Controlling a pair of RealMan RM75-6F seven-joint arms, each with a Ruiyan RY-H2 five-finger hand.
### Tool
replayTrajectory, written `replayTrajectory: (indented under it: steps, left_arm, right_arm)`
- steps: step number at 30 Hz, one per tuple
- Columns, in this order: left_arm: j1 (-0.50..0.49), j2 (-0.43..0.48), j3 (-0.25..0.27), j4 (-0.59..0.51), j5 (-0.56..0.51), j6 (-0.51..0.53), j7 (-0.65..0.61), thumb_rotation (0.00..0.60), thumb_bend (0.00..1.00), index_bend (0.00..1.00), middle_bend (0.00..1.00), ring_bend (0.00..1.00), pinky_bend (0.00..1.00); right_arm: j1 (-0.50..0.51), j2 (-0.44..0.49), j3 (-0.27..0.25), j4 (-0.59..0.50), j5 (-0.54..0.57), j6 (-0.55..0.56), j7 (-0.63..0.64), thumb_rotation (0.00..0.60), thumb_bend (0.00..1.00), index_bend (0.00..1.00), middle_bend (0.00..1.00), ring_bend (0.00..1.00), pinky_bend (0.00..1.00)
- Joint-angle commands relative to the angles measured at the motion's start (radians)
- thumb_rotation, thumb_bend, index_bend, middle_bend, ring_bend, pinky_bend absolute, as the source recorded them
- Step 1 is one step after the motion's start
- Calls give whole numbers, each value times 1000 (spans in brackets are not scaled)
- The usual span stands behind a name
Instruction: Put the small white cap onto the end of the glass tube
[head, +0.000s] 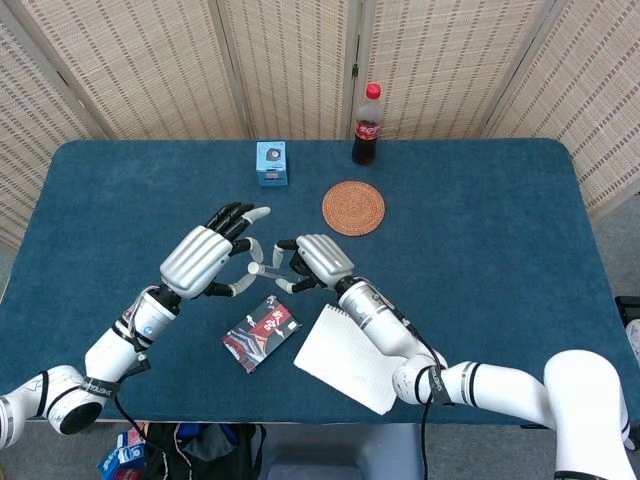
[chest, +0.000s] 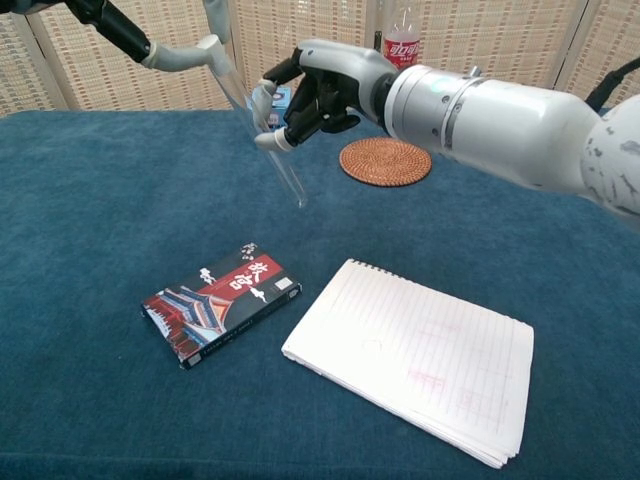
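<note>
A staged indoor test station is being indicated by a blue-clothed table (head: 500, 220) being enclosed by folding woven screens (head: 290, 60), with assorted everyday props being laid out.

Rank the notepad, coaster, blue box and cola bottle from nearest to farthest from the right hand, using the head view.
From the right hand:
1. Notepad, just below it, toward the robot.
2. Coaster, just beyond, slightly right; too close to the notepad to call firmly.
3. Blue box, beyond, to the left.
4. Cola bottle, at the far edge.
</note>
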Motion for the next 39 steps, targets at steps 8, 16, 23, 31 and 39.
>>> replayTrajectory:
  steps: [8,16,23,31,39]
  left_arm:
    - [1,0,2,-2,-10,-7,-8,600,409,417,52,0,0]
    - [7,25,8,-10,-45,-30,-4,600,371,54,50,0,0]
    - [32,54,28,6,-63,-39,-13,600,362,0,25,0,0]
    - [88,59,69,63,-62,-8,-11,600,361,0,14,0,0]
    - [136,53,102,90,-55,23,3,600,361,0,10,0,0]
  right_arm:
    - [-1,1,-3,0,1,2,-6,600,710,875,1000,1000,1000]
    - [-6,40,-18,-13,26,-15,-52,600,711,876,1000,1000,1000]
    - [9,183,-51,-83,126,-71,-207,600,715,877,1000,1000,1000]
    - [71,294,-170,-110,386,-106,-443,600,716,882,1000,1000,1000]
    - [122,216,-264,-11,542,-84,-563,600,702,881,1000,1000,1000]
